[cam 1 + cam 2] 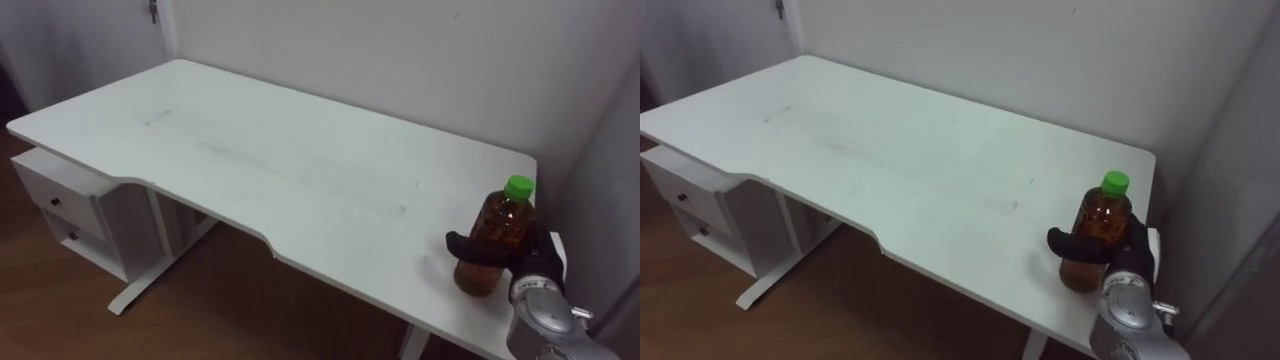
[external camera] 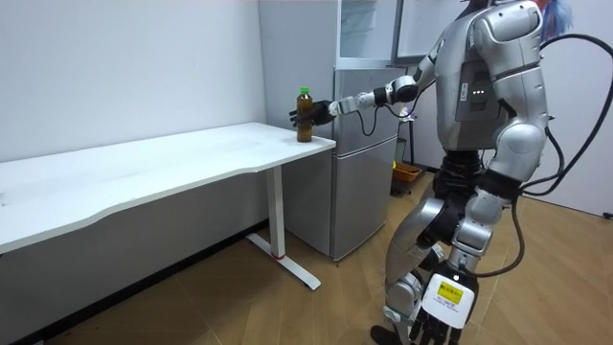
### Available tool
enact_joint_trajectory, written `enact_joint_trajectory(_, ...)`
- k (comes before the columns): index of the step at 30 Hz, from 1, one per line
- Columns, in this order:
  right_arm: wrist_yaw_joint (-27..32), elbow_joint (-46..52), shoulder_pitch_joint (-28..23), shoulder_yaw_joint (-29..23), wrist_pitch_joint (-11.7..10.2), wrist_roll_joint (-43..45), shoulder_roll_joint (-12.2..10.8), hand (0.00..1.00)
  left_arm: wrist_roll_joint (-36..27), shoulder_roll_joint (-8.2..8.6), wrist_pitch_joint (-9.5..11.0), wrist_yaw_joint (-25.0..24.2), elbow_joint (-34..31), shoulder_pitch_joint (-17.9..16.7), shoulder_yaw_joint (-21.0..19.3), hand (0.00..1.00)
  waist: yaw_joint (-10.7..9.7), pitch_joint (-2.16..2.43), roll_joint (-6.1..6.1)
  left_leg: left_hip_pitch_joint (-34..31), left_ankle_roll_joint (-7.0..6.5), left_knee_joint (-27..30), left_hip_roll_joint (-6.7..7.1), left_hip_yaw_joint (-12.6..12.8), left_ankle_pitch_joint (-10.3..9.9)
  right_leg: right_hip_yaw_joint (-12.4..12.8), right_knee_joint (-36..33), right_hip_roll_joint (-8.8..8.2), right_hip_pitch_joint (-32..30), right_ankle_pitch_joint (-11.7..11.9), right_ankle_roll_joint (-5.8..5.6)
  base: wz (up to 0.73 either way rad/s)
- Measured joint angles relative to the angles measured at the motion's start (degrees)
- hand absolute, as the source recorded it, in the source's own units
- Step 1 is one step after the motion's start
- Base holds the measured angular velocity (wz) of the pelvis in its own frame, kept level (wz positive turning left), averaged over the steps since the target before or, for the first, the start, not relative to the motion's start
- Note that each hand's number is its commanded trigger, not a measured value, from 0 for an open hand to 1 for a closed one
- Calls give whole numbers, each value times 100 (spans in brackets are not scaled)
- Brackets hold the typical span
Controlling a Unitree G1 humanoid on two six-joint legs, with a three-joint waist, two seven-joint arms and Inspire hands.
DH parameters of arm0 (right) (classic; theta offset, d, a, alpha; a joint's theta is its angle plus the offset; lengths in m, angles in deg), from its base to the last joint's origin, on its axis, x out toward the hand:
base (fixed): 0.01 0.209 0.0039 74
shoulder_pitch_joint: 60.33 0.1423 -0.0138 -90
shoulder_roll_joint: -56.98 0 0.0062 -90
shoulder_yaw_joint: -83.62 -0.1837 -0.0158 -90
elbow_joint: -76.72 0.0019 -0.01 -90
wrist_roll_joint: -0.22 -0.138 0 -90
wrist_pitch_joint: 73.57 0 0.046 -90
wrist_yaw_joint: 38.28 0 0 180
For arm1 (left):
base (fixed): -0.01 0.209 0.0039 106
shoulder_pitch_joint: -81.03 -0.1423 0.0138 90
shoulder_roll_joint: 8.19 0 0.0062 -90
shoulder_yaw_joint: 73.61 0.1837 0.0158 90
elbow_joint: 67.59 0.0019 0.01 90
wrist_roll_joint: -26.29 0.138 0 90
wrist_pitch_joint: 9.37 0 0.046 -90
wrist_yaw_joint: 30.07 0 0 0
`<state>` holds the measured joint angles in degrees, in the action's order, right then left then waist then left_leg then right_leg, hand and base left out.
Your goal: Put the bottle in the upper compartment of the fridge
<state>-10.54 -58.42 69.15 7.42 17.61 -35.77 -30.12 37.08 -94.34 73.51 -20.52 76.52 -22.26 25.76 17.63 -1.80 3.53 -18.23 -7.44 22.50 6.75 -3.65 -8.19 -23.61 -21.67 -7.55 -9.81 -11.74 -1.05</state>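
Observation:
A brown bottle point(image 1: 497, 238) with a green cap point(image 1: 518, 186) stands upright on the white table point(image 1: 260, 170), close to its right end. My right hand point(image 1: 525, 262) comes in from the lower right and is still open at the bottle, with a finger sticking out past its left edge. In the room view the bottle point(image 2: 305, 117) is at the table end nearest the fridge, with the right arm stretched out to it. My left hand point(image 2: 433, 321) hangs low at my side with relaxed fingers.
A tall silver fridge point(image 2: 366, 153) stands right beside the table's end, its upper compartment point(image 2: 369, 29) showing shelves. A white drawer unit point(image 1: 60, 205) sits under the table's left end. A wall runs behind the table. I stand on wooden floor point(image 2: 536, 278) before the fridge.

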Motion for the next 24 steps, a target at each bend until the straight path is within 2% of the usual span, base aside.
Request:
enact_joint_trajectory(18,-569,-153,-1,28,-63,-506,-5,100,-2,9,3,-1,-7,1,11,0,25,-16,26,73,7,-94,7,3,30,-19,5,-23,21,0,0,0)
enact_joint_trajectory(23,-734,-138,-15,-26,39,-618,-7,100,66,11,3,-17,-5,-22,-66,0,-43,-16,21,154,10,-147,9,-6,29,-29,111,-8,122,-1,-2,0)
enact_joint_trajectory(24,-729,-72,-16,-124,93,-614,-7,100,132,23,5,-29,-18,-29,-179,0,-66,-12,21,158,8,-155,10,-6,32,-23,116,-1,144,-1,-3,0)
